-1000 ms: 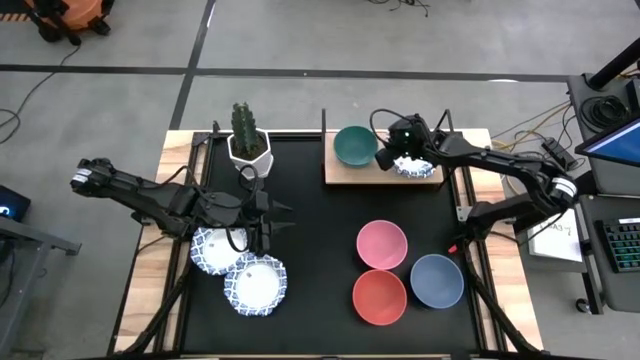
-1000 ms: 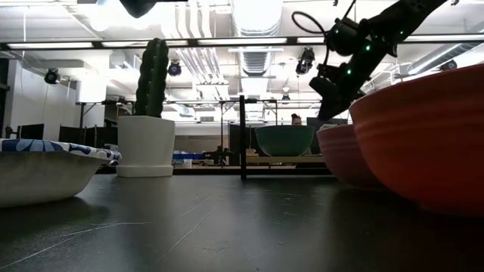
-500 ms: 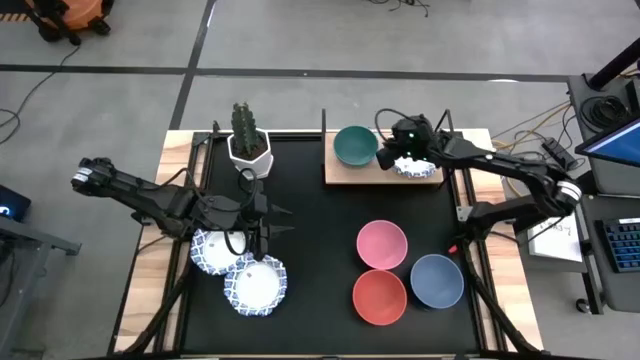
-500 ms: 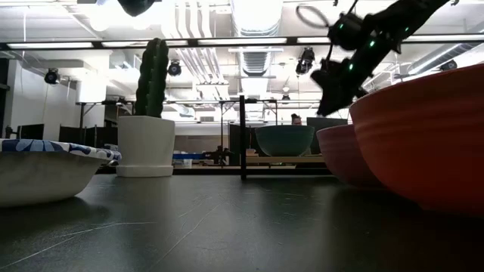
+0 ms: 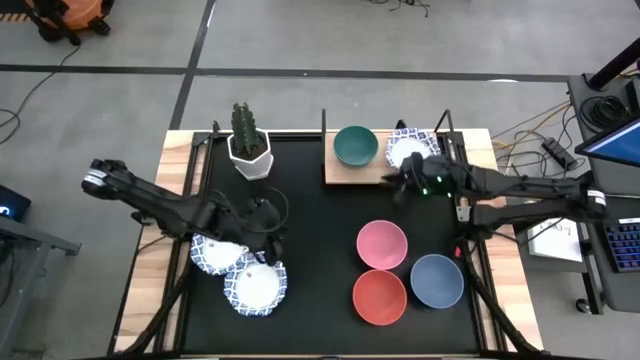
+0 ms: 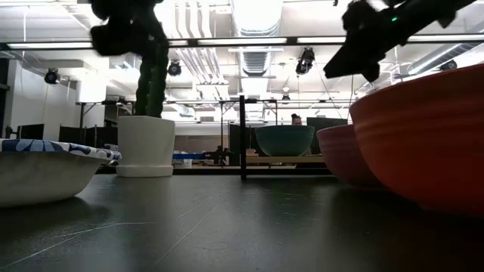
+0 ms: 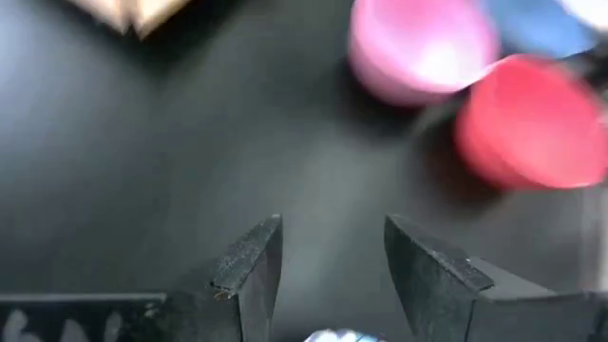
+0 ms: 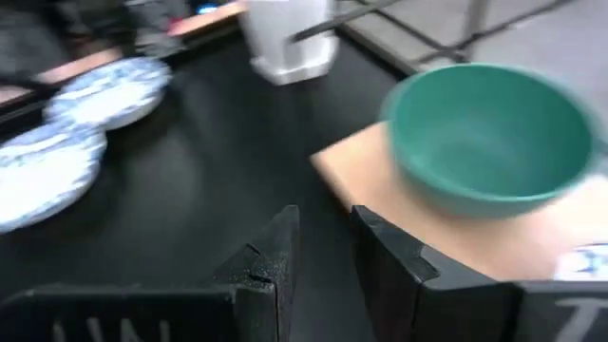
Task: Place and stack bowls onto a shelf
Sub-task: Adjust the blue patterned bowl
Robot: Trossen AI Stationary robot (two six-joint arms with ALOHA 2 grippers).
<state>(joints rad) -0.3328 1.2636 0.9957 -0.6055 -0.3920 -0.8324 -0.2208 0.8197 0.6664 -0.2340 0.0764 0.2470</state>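
Observation:
The light-wood shelf (image 5: 352,172) stands at the far side and carries a green bowl (image 5: 354,145) and a blue-patterned white bowl (image 5: 410,150). Two more patterned bowls (image 5: 212,254) (image 5: 255,288) rest on the black table at the near left, rims overlapping. Pink (image 5: 382,245), red (image 5: 380,297) and blue (image 5: 437,281) bowls sit at the near right. My left gripper (image 5: 270,238) hangs open just above the near-left patterned bowls, nothing between its fingers (image 7: 252,271). My right gripper (image 5: 394,185) hovers in front of the shelf's near edge, open by a narrow gap and holding nothing (image 8: 323,256).
A white pot with a cactus (image 5: 248,145) stands at the far left of the black top, beside the shelf. Thin black posts (image 5: 323,125) rise from the shelf's corners. Bare black table (image 5: 320,250) lies between the patterned bowls and the coloured bowls.
My right gripper has drawn back from the patterned bowl on the shelf toward the table's near edge and now hovers off the shelf's front; the bowl stays on the shelf. My left gripper has sunk toward the near-left patterned bowls and rolled about its own axis.

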